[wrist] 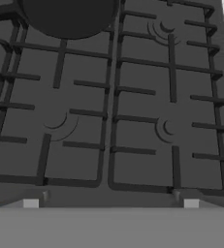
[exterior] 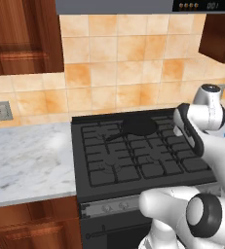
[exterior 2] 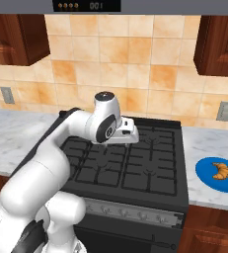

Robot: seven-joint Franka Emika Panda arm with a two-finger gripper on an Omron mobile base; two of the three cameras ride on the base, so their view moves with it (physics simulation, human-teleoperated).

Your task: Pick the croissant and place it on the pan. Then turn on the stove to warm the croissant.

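**One croissant on its plate, well apart from the pan**

One croissant [exterior 2: 219, 170] lies on a round blue plate [exterior 2: 207, 178] at the right middle of the right base view, on the marble bench [exterior 2: 204, 143] just beside the right edge of the stove [exterior 2: 135, 168]. Bare marble shows around the plate toward the wall; the plate's right rim runs off the frame.

Across the grates, the pan [exterior: 139, 126] sits on a rear burner, upper centre of the left base view, its thin handle pointing toward the lower left. The near and right-hand burners lie bare, leaving open grate between pan and plate.

Over the stove's middle hangs the end effector [wrist: 111, 203], its fingertips [wrist: 31, 203] set wide apart at the bottom of the hand view with nothing between them. The pan's rim shows at that view's upper left.

Along the stove's front edge runs a grey knob strip [exterior 2: 135, 212].
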